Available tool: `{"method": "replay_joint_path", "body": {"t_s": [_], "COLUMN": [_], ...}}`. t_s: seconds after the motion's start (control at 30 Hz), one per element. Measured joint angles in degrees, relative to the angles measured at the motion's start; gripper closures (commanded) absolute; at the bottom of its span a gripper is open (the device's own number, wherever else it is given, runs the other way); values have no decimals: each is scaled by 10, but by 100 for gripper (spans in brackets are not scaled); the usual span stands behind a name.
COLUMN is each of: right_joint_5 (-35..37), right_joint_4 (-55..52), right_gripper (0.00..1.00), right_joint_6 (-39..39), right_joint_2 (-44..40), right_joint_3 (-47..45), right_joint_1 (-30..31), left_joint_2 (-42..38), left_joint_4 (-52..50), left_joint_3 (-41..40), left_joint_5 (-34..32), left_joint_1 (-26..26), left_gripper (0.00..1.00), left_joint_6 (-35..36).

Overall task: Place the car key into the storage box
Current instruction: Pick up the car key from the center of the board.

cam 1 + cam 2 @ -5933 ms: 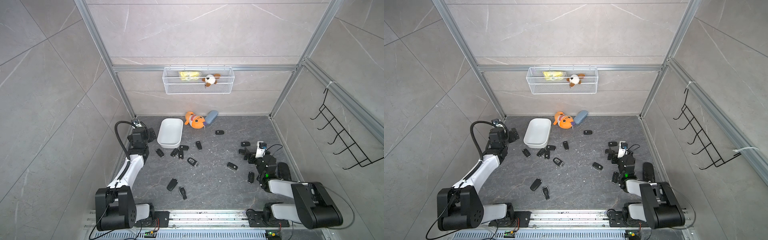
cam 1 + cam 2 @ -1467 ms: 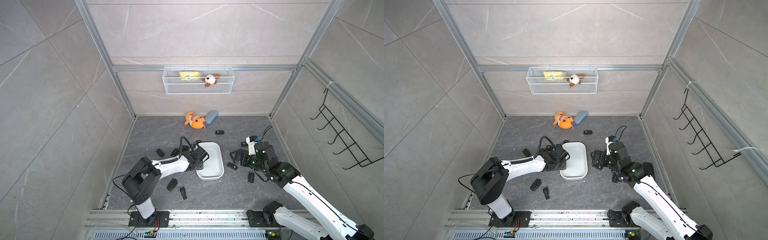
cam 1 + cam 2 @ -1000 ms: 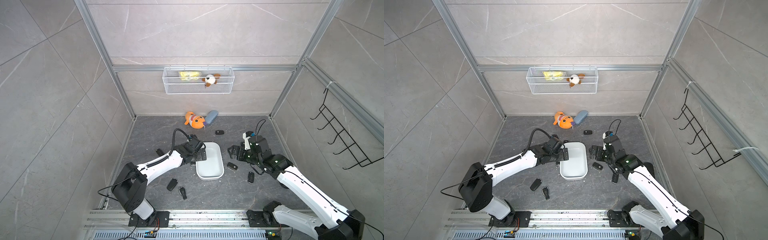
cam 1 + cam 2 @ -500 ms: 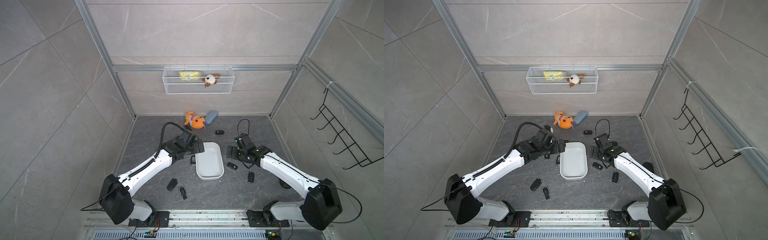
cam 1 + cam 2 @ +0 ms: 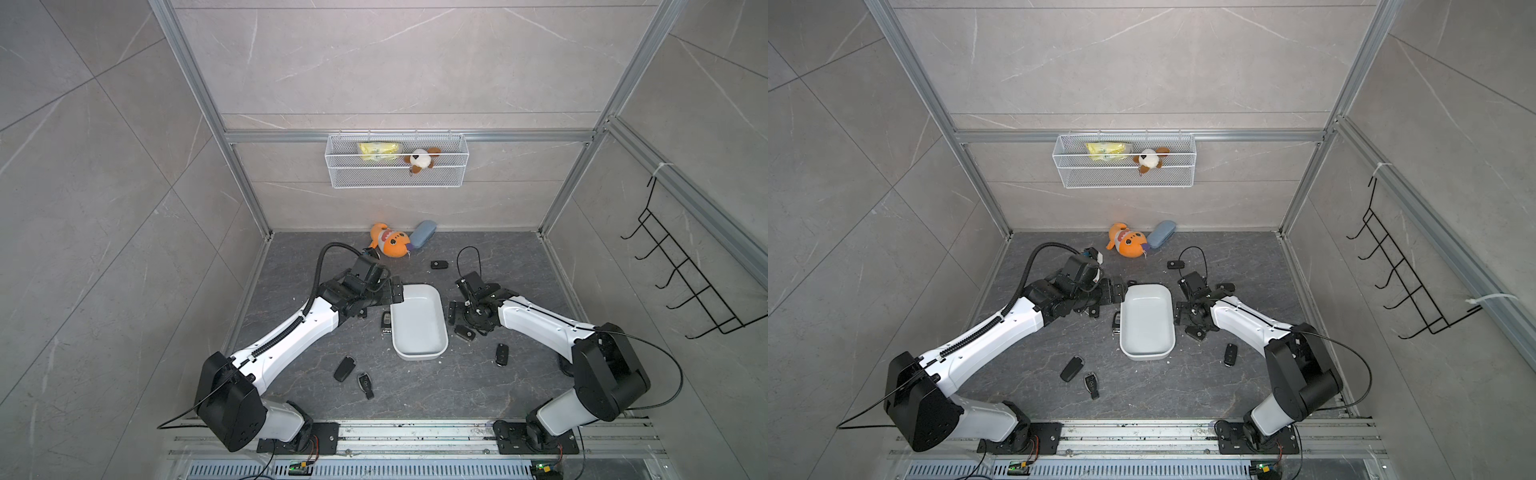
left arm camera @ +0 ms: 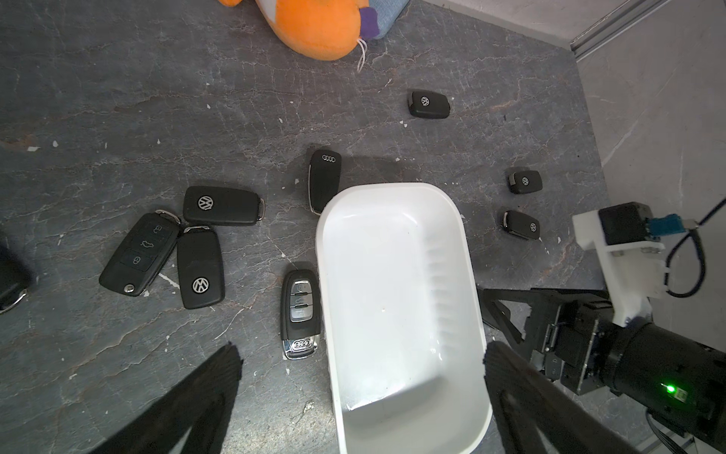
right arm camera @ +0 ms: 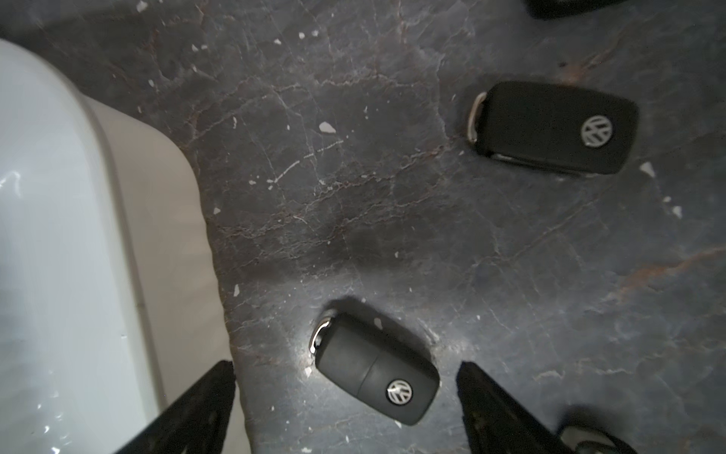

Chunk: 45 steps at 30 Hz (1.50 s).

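Note:
The storage box, a shallow white tub, lies mid-floor with nothing in it. My left gripper hangs open over the box's back left corner, holding nothing. My right gripper is low at the box's right side, open. A black car key with a VW badge lies flat on the floor between its fingers, touching neither. The box's wall is just beside one finger.
Several more black keys lie around the box: three together, an Audi key against the box wall, one further right, two nearer the front. An orange plush and blue-grey case lie by the back wall.
The left gripper has drawn back from the box's left side to its back left corner. The right gripper has come in and down beside the box, around a key, its jaws slightly narrower.

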Motion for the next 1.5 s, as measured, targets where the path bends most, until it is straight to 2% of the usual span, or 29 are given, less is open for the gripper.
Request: {"method": "replay_joint_path", "body": {"t_s": [0.13,0.3,0.37,0.53,0.7,0.77,1.0,1.4,1.5], "right_joint_5": [-16,-33,-39,-56,-43,-36,-12,5,7], "right_joint_4": [10,18,19,19,17,16,2,-4,-4], "right_gripper": [18,19,23,25,29,34,35,45,54], "right_joint_6": [-21,-41,-48,-58,-61,-63,-62,-52,-52], "right_joint_2": [29,64,70,70,70,70,70,69,69], "right_joint_3": [1,5,5,4,3,3,2,-8,-8], "right_joint_1": [-13,-31,-32,-31,-10,0,15,35,35], "left_joint_2": [0,1,2,2,2,2,2,-11,-19], "left_joint_4": [0,0,0,0,1,1,2,34,37], "left_joint_3": [0,0,0,1,1,1,1,-33,-46], "left_joint_5": [11,21,23,25,20,20,21,21,20], "left_joint_1": [7,13,15,19,21,23,23,25,25], "left_gripper": [0,0,0,0,0,0,0,0,0], "left_joint_6": [4,7,7,6,6,6,5,4,2]}}
